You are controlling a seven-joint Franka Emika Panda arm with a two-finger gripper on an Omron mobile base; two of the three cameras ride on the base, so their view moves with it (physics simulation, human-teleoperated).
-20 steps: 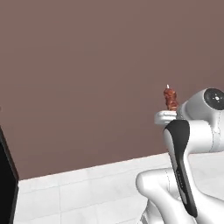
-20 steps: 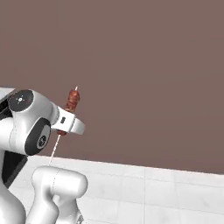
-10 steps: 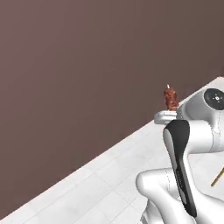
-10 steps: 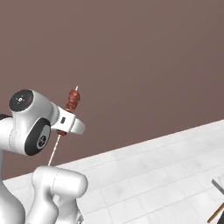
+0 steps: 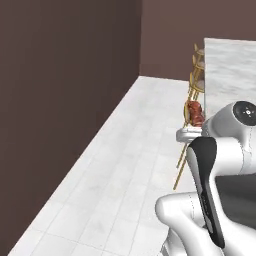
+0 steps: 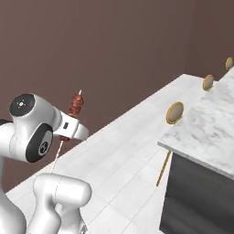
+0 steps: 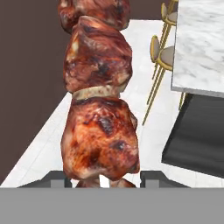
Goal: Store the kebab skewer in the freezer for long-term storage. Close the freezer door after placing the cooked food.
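Observation:
The kebab skewer (image 7: 98, 109), a pale stick with reddish-brown meat chunks, stands upright in my gripper (image 7: 105, 179), which is shut on the lower part of the meat. From the left base view the kebab skewer (image 5: 195, 112) rises above the gripper (image 5: 192, 124) in front of the arm. Seen from the right, the kebab skewer (image 6: 76, 105) sticks up from the gripper (image 6: 73, 120), and its thin stick runs down below the hand. The freezer and the freezer door are out of view.
A marble-topped island (image 6: 215, 123) with a dark base stands to the right, also the island (image 5: 230, 65). Gold-legged stools (image 5: 196, 82) line its side, one stool (image 6: 174, 113) being close. A brown wall (image 5: 60, 100) runs along the left of the white tiled floor (image 5: 125, 170).
The whole picture has swung sideways as the camera moved: the plain brown wall gave way to the floor, island and stools. The skewer stays in the shut gripper, held the same way.

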